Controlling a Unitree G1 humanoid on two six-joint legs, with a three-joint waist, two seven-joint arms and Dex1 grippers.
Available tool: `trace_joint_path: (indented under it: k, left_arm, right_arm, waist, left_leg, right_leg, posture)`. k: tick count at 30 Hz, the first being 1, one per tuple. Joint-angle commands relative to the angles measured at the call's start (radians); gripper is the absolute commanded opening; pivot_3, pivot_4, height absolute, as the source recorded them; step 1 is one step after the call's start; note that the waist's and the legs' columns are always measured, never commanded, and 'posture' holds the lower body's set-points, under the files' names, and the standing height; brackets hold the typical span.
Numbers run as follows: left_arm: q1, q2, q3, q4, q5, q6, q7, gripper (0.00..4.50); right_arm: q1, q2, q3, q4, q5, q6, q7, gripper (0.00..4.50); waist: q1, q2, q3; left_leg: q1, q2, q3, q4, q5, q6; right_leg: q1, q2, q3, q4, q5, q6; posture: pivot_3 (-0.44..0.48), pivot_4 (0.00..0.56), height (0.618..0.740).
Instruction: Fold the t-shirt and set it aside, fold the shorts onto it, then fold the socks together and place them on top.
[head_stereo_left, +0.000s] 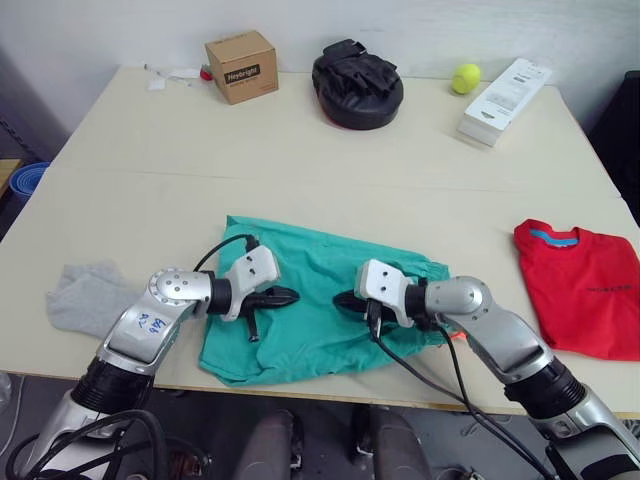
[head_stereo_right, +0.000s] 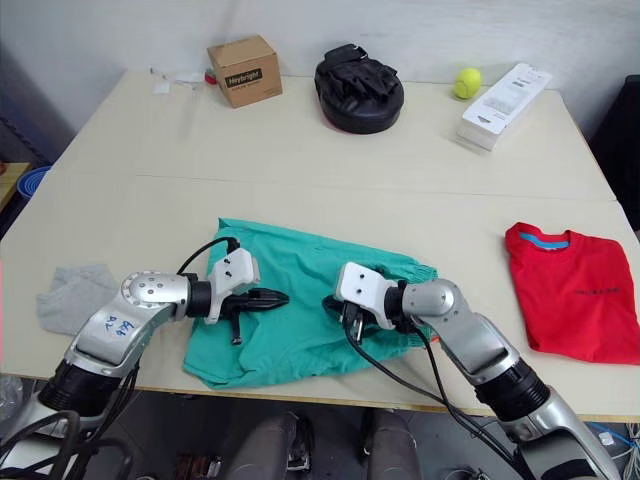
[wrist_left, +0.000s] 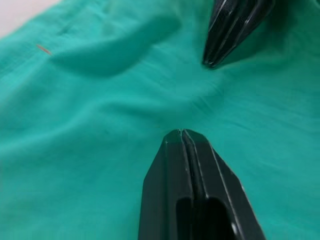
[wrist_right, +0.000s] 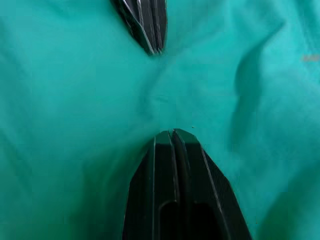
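Teal-green shorts (head_stereo_left: 318, 300) lie spread flat at lower centre of the frame, near the table's (head_stereo_left: 300, 160) front edge. Over them, the left gripper (head_stereo_left: 288, 296) and right gripper (head_stereo_left: 342, 299) point tip to tip, each with fingers pressed together, holding nothing. A folded red t-shirt (head_stereo_left: 583, 285) lies at the right edge. Grey socks (head_stereo_left: 88, 293) lie at lower left. Along the top sit a cardboard box (head_stereo_left: 241, 66), black pad (head_stereo_left: 357, 86), tennis ball (head_stereo_left: 465, 78) and white box (head_stereo_left: 505, 100).
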Motion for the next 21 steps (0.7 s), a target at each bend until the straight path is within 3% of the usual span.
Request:
trace_joint_path:
  k: [1, 7, 14, 17, 21]
  left_arm:
    - [0.019, 0.011, -0.051, -0.015, 0.092, 0.02, 0.05, 0.03]
    - [0.055, -0.011, -0.015, -0.014, 0.088, 0.032, 0.097, 0.03]
    - [0.089, 0.0, 0.016, 0.008, 0.087, 0.003, 0.093, 0.03]
    - [0.089, -0.006, 0.024, 0.008, 0.085, -0.005, 0.093, 0.03]
    - [0.074, -0.02, 0.033, 0.013, 0.079, -0.011, 0.095, 0.03]
  right_arm:
    - [0.052, -0.051, -0.012, 0.049, -0.113, -0.086, -0.03, 0.0]
    - [0.173, -0.133, -0.203, 0.062, -0.07, -0.115, -0.042, 0.0]
    - [0.193, -0.185, -0.385, 0.172, -0.058, -0.133, -0.073, 0.0]
    - [0.168, -0.162, -0.446, 0.188, -0.005, -0.119, -0.074, 0.0]
    - [0.116, -0.098, -0.48, 0.082, 0.122, -0.024, -0.048, 0.0]
  waist:
    - [0.002, -0.002, -0.001]
    - [0.005, -0.003, -0.003]
    - [0.002, -0.003, -0.003]
    - [0.005, -0.003, -0.003]
    - [0.002, -0.002, -0.003]
  left_leg:
    - [0.0, 0.0, -0.001, 0.001, 0.0, 0.0]
    - [0.016, -0.001, -0.005, -0.002, -0.007, -0.006]
    - [0.016, 0.0, -0.005, -0.003, -0.006, -0.006]
    - [0.016, 0.0, -0.005, -0.003, -0.006, -0.006]
    - [0.015, 0.0, -0.006, -0.003, -0.006, -0.006]
  right_leg:
    - [0.0, 0.0, 0.0, 0.0, 0.0, 0.0]
    - [0.017, -0.003, 0.0, -0.007, 0.0, 0.0]
    - [0.016, -0.004, 0.0, -0.006, 0.0, 0.0]
    - [0.016, -0.004, 0.0, -0.007, 0.0, 0.0]
    - [0.016, -0.004, 0.0, -0.007, 0.0, 0.0]
  posture:
    - [0.0, 0.15, 0.74]
    - [0.0, 0.15, 0.74]
    - [0.0, 0.15, 0.74]
    - [0.0, 0.15, 0.74]
    - [0.0, 0.15, 0.74]
